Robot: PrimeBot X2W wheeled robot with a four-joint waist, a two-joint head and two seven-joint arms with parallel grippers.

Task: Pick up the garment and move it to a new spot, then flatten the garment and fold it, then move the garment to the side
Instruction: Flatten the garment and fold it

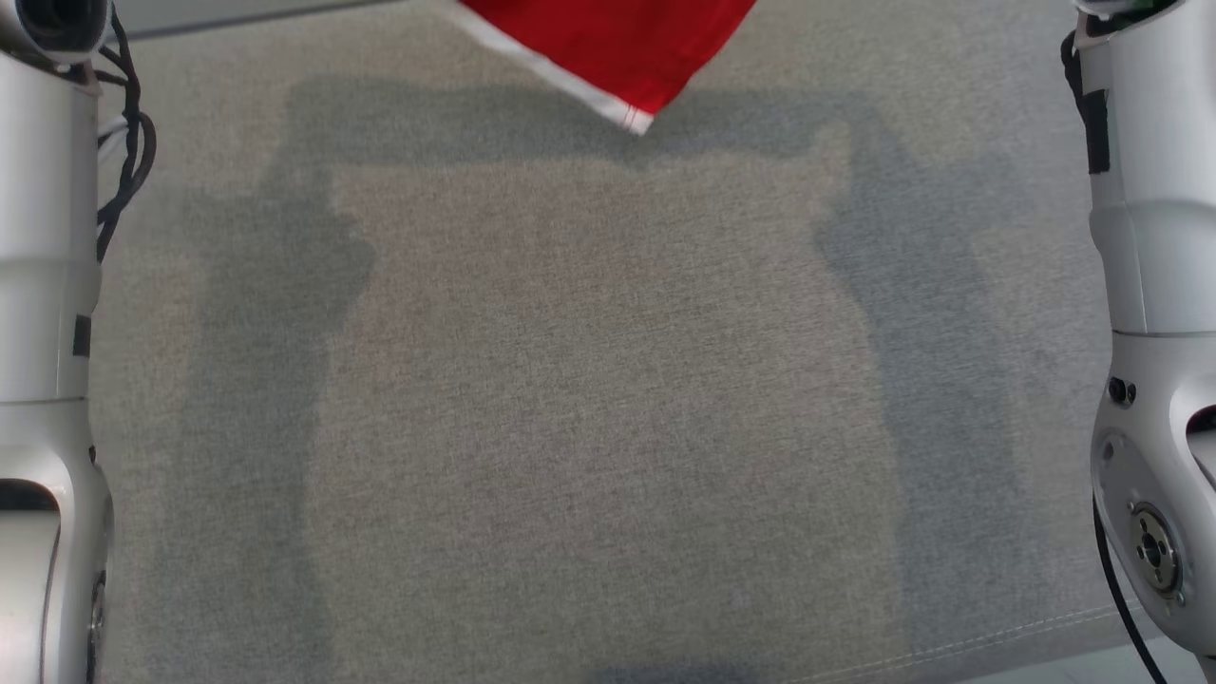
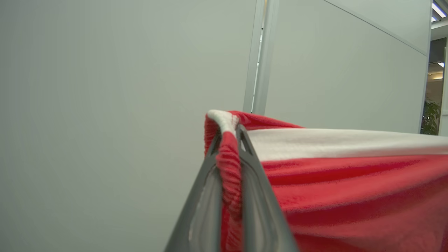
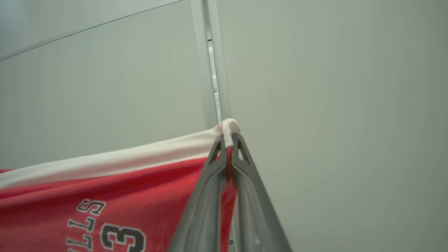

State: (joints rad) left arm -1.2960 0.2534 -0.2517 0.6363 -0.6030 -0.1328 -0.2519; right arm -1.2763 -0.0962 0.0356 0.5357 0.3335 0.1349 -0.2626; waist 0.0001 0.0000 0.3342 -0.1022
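nearest us in the head view, our left arm runs up the left edge of the frame and our right arm up the right edge, both raised so the cloth hangs free. between them lies the grey surface. at the top centre of that frame a lower corner of the red garment, white-hemmed, dangles over the surface; we cannot tell whether its tip touches.

in the left wrist view, our left gripper rises from the bottom centre, closed tight on a bunched corner of the white band, which runs taut to the right edge of the frame. in the right wrist view, our right gripper is likewise pinched shut on the opposite corner, the band leading off to the lower left above lettering and a number. we judge the two corner grips stretch that edge so the garment can be carried and laid flat at a new spot. beyond the cloth stands a pale wall panel with a metal post.
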